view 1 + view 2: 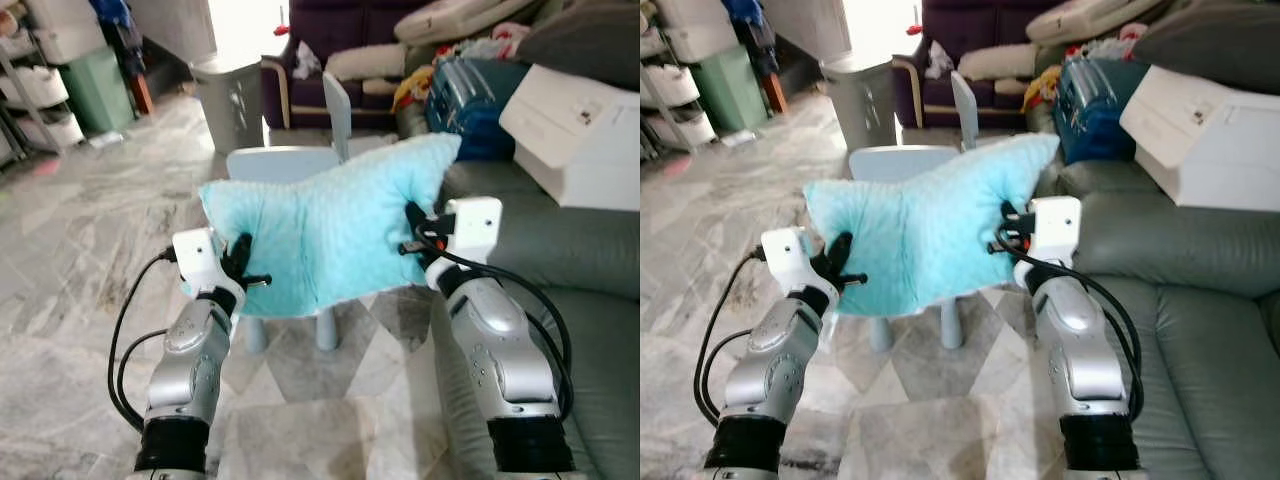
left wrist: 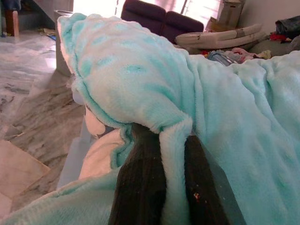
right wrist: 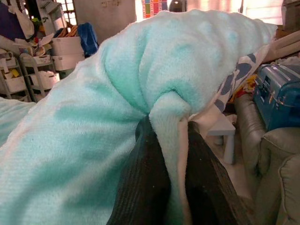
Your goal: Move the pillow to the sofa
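The left gripper (image 1: pixel 240 268) is closed on the lower left edge of the pillow (image 1: pixel 330 230); in the left wrist view its two black fingers (image 2: pixel 140 187) stand close together with a fold of the turquoise fleece pinched between them. The right gripper (image 1: pixel 413 228) is closed in the same way on the right edge of the pillow, and in the right wrist view a ridge of the fabric is squeezed between its dark fingers (image 3: pixel 145 187). So the pillow is held by both grippers, stretched between them in the air in front of the robot, with the right side a little higher than the left and its upper right corner pointing up. It is a soft, light turquoise pillow with a dotted plush surface, and a white lining with blue spots shows at its edge in the right wrist view. Just behind and below the pillow stands a small pale blue table (image 1: pixel 282 165) with a small pale blue chair (image 1: pixel 336 112) behind it, on the marble floor (image 1: pixel 90 220). The grey sofa (image 1: pixel 590 260) is directly to the right of the robot, near the right arm, and the pillow does not yet rest on it. On the sofa lie a white box (image 1: pixel 575 135) and a blue suitcase (image 1: pixel 475 95). Further back are a grey bin (image 1: pixel 230 100) and a dark purple couch (image 1: pixel 340 45).
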You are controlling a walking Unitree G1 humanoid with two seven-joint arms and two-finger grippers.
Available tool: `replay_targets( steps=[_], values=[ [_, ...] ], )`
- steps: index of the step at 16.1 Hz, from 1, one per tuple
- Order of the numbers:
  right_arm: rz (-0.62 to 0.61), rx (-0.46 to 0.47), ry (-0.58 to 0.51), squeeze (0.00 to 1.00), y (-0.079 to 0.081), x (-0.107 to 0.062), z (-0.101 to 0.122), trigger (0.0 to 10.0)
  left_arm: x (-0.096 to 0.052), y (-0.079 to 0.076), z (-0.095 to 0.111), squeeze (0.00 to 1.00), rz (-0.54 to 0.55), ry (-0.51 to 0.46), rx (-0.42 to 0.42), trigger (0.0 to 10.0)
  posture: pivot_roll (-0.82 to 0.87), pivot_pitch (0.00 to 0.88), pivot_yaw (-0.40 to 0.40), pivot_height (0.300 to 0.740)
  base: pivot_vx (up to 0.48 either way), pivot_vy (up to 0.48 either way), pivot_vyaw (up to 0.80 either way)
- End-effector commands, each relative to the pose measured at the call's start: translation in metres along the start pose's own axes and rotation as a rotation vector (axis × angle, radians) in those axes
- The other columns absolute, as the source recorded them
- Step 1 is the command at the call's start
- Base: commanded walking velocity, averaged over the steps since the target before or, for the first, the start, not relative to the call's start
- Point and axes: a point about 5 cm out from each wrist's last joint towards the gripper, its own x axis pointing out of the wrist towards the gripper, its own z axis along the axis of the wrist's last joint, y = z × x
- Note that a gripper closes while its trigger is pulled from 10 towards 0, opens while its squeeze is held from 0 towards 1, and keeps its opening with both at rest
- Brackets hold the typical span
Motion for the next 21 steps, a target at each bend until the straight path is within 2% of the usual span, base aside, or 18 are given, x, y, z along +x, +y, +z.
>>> replay_targets(
  steps=[1,4,10,18,21],
  values=[
    [0.023,0.001,-0.029,0.0,0.0041,0.0029,0.008,10.0,0.0026,-0.0006,0.006,0.0,-0.008,-0.02,-0.006,10.0,-0.19,0.0,0.026,0.74,0.0,0.0,0.0],
    [0.018,0.003,-0.027,0.0,0.0033,0.0026,0.008,10.0,0.003,0.0001,0.0065,0.0,-0.006,-0.023,-0.008,10.0,-0.19,0.0,0.026,0.74,0.0,0.0,0.0],
    [0.015,0.002,-0.012,0.0,0.0032,0.002,0.0057,10.0,0.0031,0.0027,0.0084,0.0,-0.014,-0.034,-0.011,10.0,-0.19,0.0,0.027,0.74,0.044,0.0,-0.8],
    [0.012,0.0,-0.013,0.0,0.0031,0.0019,0.0057,10.0,0.0023,0.0032,0.0076,0.0,-0.026,-0.034,-0.023,10.0,-0.19,0.0,0.03,0.74,0.318,0.322,-0.8],
    [0.011,0.0,-0.016,0.0,0.003,0.0021,0.0063,10.0,0.002,0.0016,0.0066,0.0,-0.039,-0.029,-0.022,10.0,-0.19,0.0,0.033,0.74,0.336,0.344,0.0]
  ],
)
